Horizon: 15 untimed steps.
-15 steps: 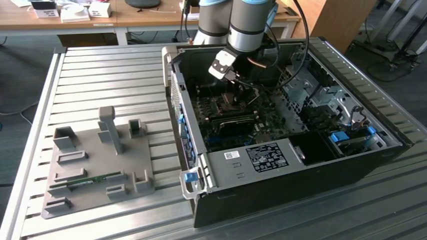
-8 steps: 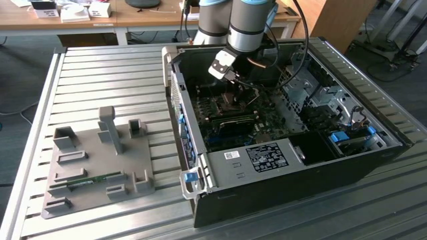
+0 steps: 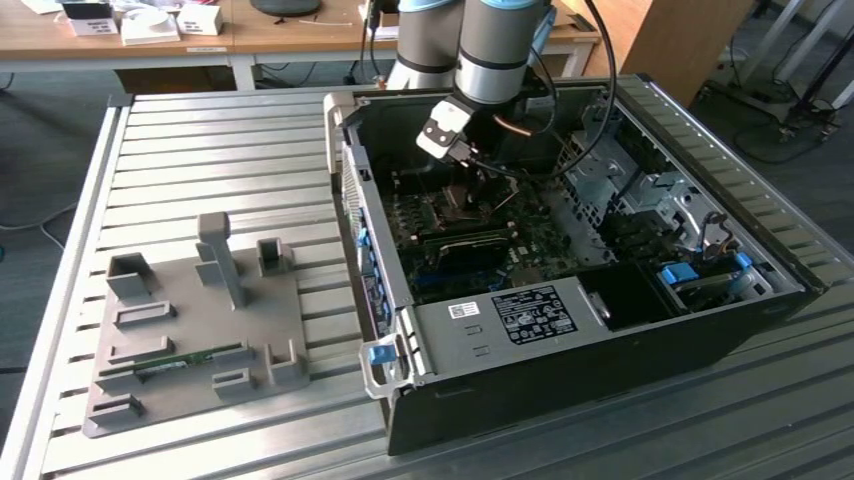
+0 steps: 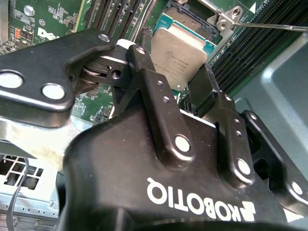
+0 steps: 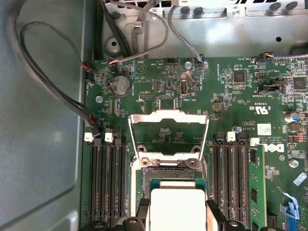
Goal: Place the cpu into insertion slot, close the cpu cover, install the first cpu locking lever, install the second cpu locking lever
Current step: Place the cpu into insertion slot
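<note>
The cpu (image 5: 175, 207), a pale silver square chip, sits between my gripper's (image 5: 179, 214) two black fingers, which press on its opposite edges. In the second wrist view the cpu (image 4: 179, 48) hangs just over the insertion slot (image 4: 185, 13), tilted slightly against it. The dark socket with its silver rim, the insertion slot (image 5: 166, 169), lies on the green board. The cpu cover (image 5: 168, 115) stands open, swung back from the socket. A thin locking lever (image 4: 269, 25) sticks out free beside it. In the exterior view my gripper (image 3: 467, 185) reaches down into the open computer case (image 3: 561, 330).
Long black memory slots (image 5: 106, 183) flank the socket on both sides. Black cables (image 5: 48, 86) loop along the case wall. A grey fixture plate (image 3: 200, 320) with a memory stick lies on the ribbed table at the exterior view's left.
</note>
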### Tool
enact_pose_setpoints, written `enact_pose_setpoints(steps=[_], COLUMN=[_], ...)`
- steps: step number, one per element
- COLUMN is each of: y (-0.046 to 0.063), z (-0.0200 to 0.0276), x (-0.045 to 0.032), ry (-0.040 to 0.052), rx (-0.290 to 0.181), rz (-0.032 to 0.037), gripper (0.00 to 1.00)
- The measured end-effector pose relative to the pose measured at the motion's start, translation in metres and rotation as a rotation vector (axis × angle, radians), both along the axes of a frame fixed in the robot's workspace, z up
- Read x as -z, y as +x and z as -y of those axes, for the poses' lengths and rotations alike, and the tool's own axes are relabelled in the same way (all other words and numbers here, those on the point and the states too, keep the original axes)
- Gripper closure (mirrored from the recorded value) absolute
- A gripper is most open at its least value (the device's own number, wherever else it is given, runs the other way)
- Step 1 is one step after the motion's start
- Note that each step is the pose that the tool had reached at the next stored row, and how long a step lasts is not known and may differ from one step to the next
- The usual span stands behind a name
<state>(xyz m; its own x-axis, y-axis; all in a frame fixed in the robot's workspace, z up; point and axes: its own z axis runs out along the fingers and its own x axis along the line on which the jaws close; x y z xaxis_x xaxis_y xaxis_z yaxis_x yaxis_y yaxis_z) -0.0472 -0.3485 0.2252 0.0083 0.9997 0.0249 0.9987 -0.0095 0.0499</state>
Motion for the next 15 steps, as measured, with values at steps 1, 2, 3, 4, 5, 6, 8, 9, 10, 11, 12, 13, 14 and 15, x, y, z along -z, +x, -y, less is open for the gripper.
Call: enact_pose_setpoints(steps=[1,2,3,4,5,6,8,9,10,11,12,13,14,15], y=[0.0,0.0,0.0,0.0,0.0,0.0,0.0,0.0,0.0,0.0,0.0,0.0,0.0001,0.0001], z=[0.0,-0.0001,-0.0001,-0.0001,-0.0001,-0.0001,-0.0001,-0.0001,-0.0001,-0.0001,-0.0001,-0.0001,-0.0001,-0.0001], x=[0.0001,0.0002,0.0002,0.0002,0.0002,0.0003,0.0003,0.0002,0.0003,0.0002,0.0003,0.0003,0.0004,0.0003], ry=[0.0,0.0001,0.0,0.0001,0.0,0.0001,0.0001,0.0,0.0001,0.0,0.0001,0.0001,0.0003,0.0002], rx=[0.0,0.0,0.0,0.0,0.0,0.0,0.0,0.0,0.0,0.0,0.0,0.0,0.0,0.0], rz=[0.0,0.0,0.0,0.0,0.0,0.0001,-0.0004,-0.0006,-0.0007,-0.0008,-0.0008,-0.0018,-0.0049,-0.0079], gripper=[0.46,0.46,0.46,0.46,0.46,0.46,0.46,0.46,0.46,0.46,0.46,0.46,0.46,0.46])
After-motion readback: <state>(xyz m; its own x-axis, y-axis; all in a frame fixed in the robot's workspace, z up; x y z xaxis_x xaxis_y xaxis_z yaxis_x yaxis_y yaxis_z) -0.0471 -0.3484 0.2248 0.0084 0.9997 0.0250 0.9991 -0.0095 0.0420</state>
